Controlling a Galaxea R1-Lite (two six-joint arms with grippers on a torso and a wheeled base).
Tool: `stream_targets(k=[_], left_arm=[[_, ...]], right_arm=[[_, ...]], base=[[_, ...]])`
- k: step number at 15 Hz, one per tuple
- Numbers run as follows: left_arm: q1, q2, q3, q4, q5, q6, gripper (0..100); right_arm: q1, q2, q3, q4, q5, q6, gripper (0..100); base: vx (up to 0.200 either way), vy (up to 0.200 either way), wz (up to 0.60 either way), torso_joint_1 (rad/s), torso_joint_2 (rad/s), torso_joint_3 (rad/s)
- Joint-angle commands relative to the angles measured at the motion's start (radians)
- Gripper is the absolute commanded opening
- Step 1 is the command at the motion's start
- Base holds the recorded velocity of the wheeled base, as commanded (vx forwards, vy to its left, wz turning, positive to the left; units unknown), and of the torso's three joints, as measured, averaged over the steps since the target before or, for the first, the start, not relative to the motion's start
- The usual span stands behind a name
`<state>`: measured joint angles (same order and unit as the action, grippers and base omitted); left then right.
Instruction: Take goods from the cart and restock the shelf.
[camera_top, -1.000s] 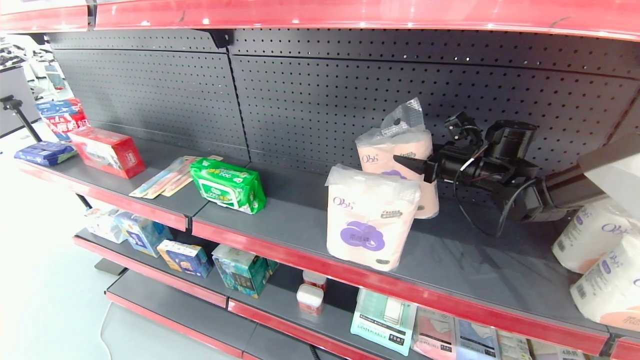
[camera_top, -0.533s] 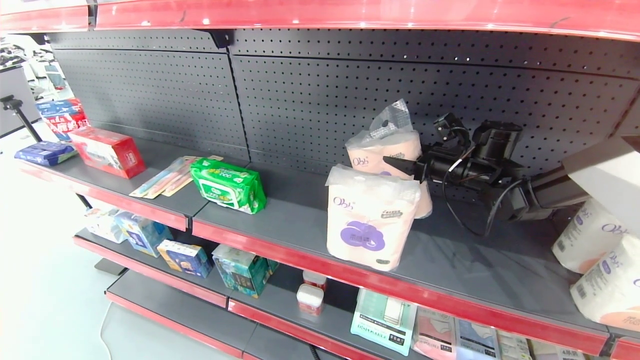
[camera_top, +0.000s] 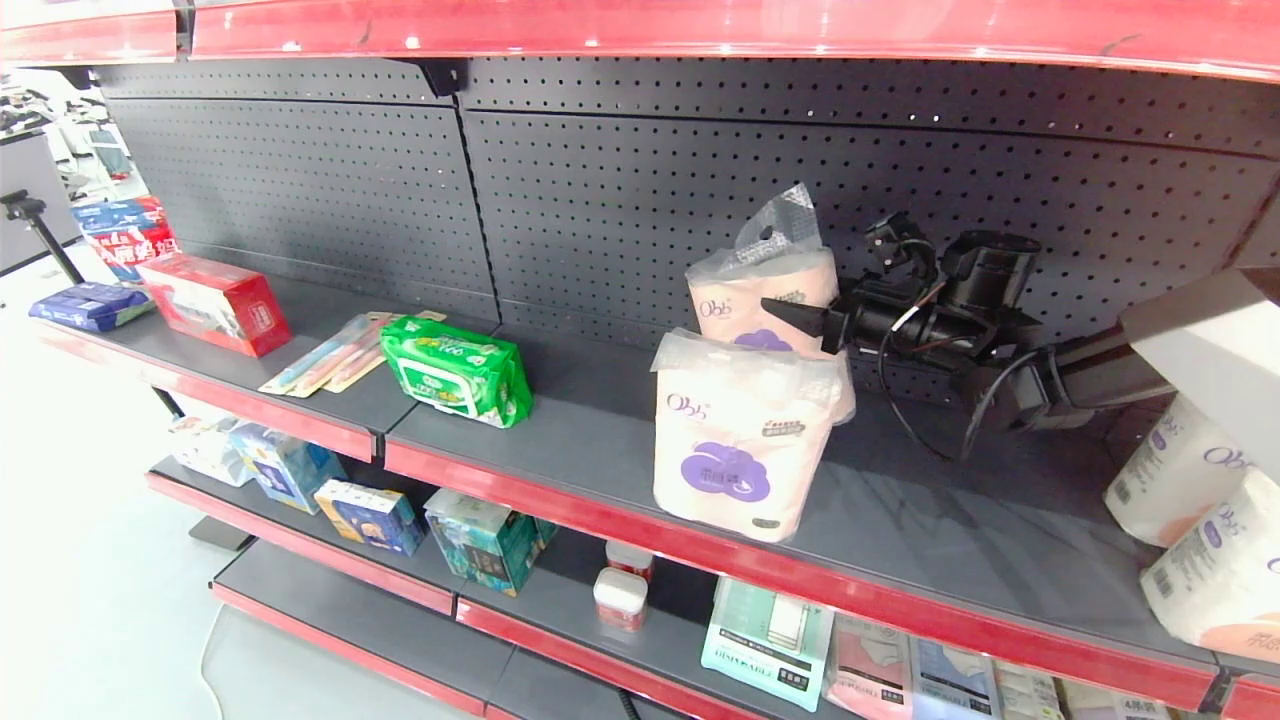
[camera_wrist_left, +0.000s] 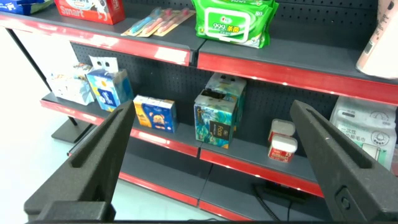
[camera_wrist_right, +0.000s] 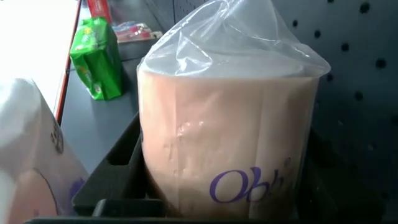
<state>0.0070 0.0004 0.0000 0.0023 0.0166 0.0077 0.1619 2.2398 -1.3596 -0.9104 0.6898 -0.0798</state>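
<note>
The pink toilet-paper pack (camera_top: 762, 300) is clamped in the right hand (camera_top: 800, 318), just right of centre in the head view. It is carried upright over the rear of the shelf (camera_top: 580, 420), close to the pegboard wall (camera_top: 620, 200). In the right wrist view the dark fingers (camera_wrist_right: 115, 171) are pressed against the pack's flanks, low down, with the loose plastic top bunched above. Whether its base is touching the shelf cannot be told, because it is hidden behind a second pack (camera_top: 740, 440) stood at the front edge directly before it. The left hand (camera_wrist_left: 211, 155) is held wide open with nothing between its fingers, and the lower shelves are seen beyond it.

Now the danger! The front pack is set right at the red lip. Should it be nudged forward by the held pack or the hand, it could be tipped off the shelf. The wrapping looks soft and slippery, so the held pack may be let slide if the grip is eased before the base is properly seated. A release made from a height would likely leave it toppled. More packs (camera_top: 1190, 470) are stacked at the right edge of the frame, so care will be needed when the arm is withdrawn.
</note>
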Motion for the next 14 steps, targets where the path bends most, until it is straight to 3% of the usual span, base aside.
stream_targets(k=[1, 7, 14], left_arm=[[0.001, 0.0, 0.0, 0.001, 0.0, 0.0, 100], [0.001, 0.0, 0.0, 0.001, 0.0, 0.0, 100], [0.001, 0.0, 0.0, 0.001, 0.0, 0.0, 100]], right_arm=[[0.008, 0.003, -0.007, -0.001, 0.001, 0.0, 0], [0.018, 0.046, -0.004, -0.004, 0.002, -0.014, 0], [-0.079, 0.015, 0.063, 0.002, 0.048, -0.1, 0]], base=[[0.0, 0.0, 0.0, 0.0, 0.0, 0.0], [0.0, 0.0, 0.0, 0.0, 0.0, 0.0], [0.0, 0.0, 0.0, 0.0, 0.0, 0.0]])
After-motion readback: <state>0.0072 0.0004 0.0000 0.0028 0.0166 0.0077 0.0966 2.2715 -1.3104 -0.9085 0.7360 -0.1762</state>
